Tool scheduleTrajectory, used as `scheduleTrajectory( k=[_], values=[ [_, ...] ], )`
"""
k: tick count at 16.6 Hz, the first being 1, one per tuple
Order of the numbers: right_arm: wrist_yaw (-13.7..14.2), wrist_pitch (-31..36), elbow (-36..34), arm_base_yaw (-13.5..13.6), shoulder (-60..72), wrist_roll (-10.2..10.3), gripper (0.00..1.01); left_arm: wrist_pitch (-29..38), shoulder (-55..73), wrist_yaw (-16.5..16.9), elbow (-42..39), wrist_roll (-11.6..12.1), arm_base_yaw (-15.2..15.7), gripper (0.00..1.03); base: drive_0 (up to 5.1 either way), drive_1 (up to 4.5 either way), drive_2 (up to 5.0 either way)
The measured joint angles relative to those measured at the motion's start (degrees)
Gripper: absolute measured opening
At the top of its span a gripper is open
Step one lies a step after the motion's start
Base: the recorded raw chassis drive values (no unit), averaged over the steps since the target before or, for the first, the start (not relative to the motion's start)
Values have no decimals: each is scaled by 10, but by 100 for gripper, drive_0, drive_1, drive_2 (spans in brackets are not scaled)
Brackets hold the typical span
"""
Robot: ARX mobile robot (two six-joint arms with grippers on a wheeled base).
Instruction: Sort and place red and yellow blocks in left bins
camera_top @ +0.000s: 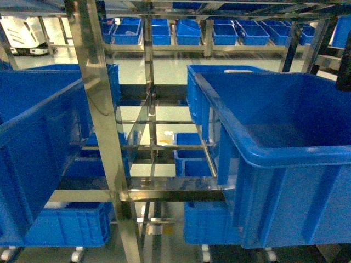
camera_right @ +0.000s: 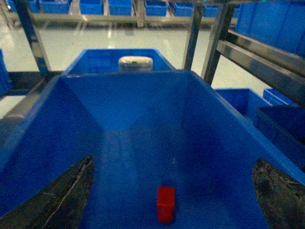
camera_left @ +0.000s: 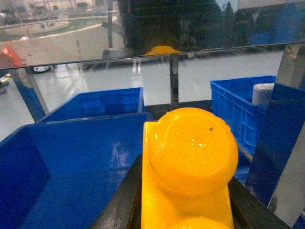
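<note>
The yellow block [camera_left: 190,157] fills the left wrist view, studs toward the camera. My left gripper [camera_left: 186,174] is shut on it, one black finger [camera_left: 126,195] at each side, over a large blue bin [camera_left: 71,157]. The red block [camera_right: 166,204] lies on the floor of another blue bin [camera_right: 119,109] in the right wrist view. My right gripper [camera_right: 174,162] hangs open above it, its fingers [camera_right: 66,191] wide apart and the block below the gap between them. Neither gripper shows in the head view, where one bin [camera_top: 38,126] sits left and one [camera_top: 285,126] right.
Steel rack posts [camera_top: 101,120] and rails [camera_top: 164,194] stand between the bins. More blue bins sit behind [camera_left: 95,102], to the right [camera_left: 238,105] and on lower shelves [camera_top: 189,153]. A white object [camera_right: 136,63] rests in the bin beyond the far rim of the red block's bin.
</note>
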Motion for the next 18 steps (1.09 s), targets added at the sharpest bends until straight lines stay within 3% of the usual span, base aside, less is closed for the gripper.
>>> scheduleTrajectory(
  k=[1, 4, 6, 14, 18],
  values=[
    [3, -14, -28, 14, -48, 0, 98, 0, 0, 0, 0, 0, 0, 27, 0, 0, 0],
    [46, -52, -104, 58, -179, 4, 98, 0, 0, 0, 0, 0, 0, 27, 0, 0, 0],
    [78, -43, -124, 66, -224, 2, 98, 0, 0, 0, 0, 0, 0, 27, 0, 0, 0],
    [79, -47, -124, 65, -220, 2, 98, -2, 0, 2, -2, 0, 0, 27, 0, 0, 0],
    [79, -47, -124, 65, -220, 2, 98, -21, -1, -9, -17, -10, 25, 27, 0, 0, 0]
  ],
)
